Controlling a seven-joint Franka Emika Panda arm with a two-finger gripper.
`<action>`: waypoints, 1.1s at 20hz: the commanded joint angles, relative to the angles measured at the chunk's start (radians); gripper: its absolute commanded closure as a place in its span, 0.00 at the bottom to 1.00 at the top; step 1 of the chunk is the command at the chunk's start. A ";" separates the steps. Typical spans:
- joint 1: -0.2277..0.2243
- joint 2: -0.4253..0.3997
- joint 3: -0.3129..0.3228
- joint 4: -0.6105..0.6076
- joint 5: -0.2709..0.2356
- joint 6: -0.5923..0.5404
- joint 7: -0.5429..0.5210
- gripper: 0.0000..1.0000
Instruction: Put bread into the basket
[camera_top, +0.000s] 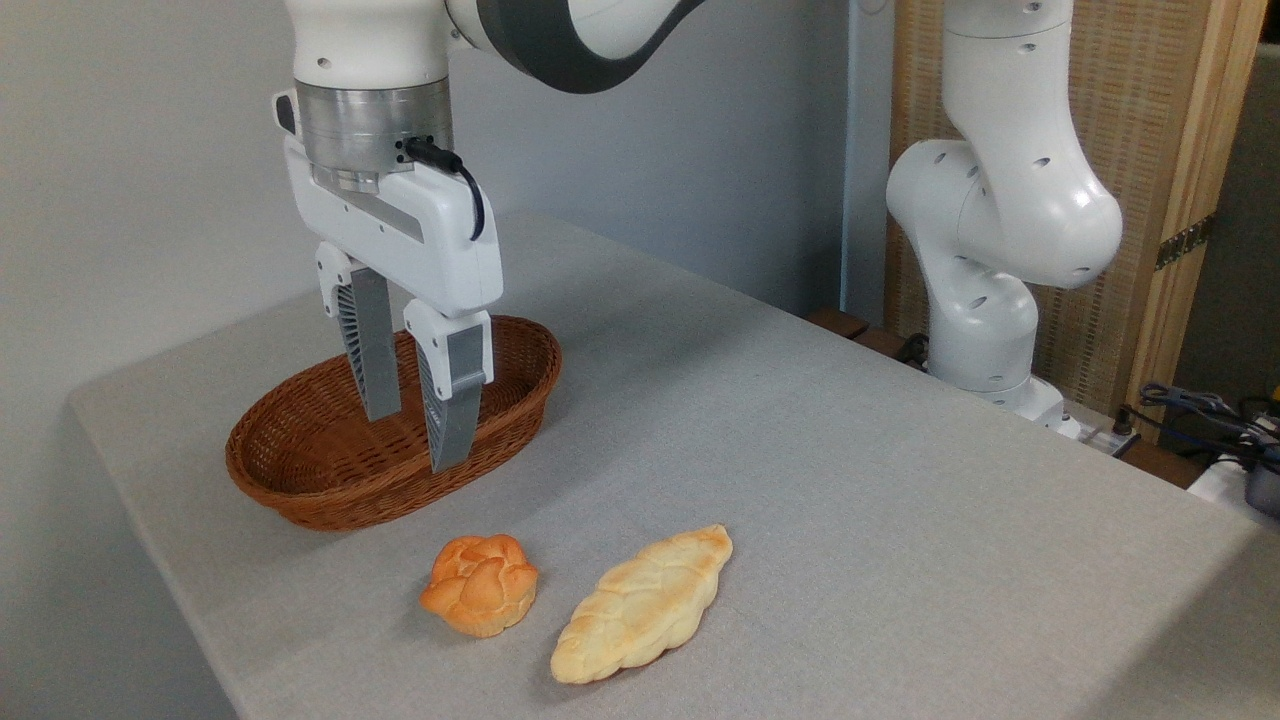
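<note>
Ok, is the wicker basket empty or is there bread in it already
Empty. Only bare weave shows inside the basket; the bun and the braided loaf both lie on the table outside it.

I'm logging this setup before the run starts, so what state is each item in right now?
gripper: open, fingers empty, in front of the basket in this view.
basket: upright on the table, nothing visible inside.
bread: on the table, outside the basket, not held.
braided loaf: flat on the table, right of the bread.
</note>
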 joint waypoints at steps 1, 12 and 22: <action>-0.008 -0.002 0.009 0.005 0.008 -0.010 -0.007 0.00; -0.008 -0.004 0.008 0.005 0.008 -0.012 -0.010 0.00; -0.008 0.022 0.003 -0.009 0.001 -0.041 0.006 0.00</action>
